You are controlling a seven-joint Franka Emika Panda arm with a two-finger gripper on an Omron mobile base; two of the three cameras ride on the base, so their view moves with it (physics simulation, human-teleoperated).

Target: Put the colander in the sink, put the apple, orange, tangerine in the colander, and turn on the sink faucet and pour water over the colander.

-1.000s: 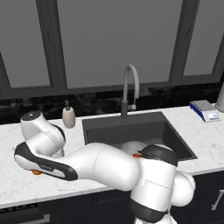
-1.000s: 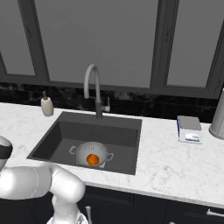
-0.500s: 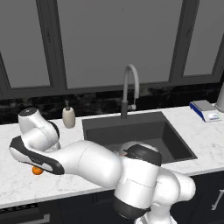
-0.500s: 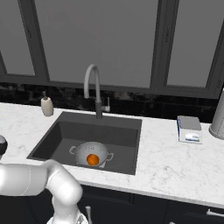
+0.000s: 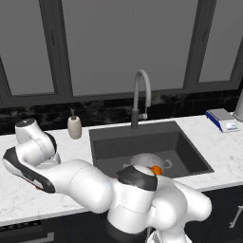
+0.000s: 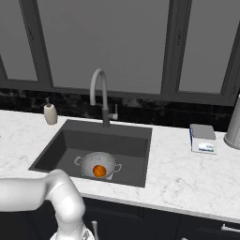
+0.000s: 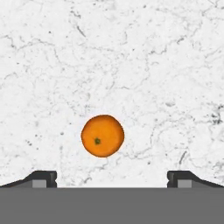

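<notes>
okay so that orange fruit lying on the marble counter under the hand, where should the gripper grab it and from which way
Grip the orange fruit across its widest middle, coming straight down from above. It is a round ball lying free on the flat counter, nothing beside it. The gripper is open with its fingertips spread wider than the fruit, so centring over it first should work.

Even, flat rendered light; soft faint shadows; no glare; sharp throughout.
</notes>
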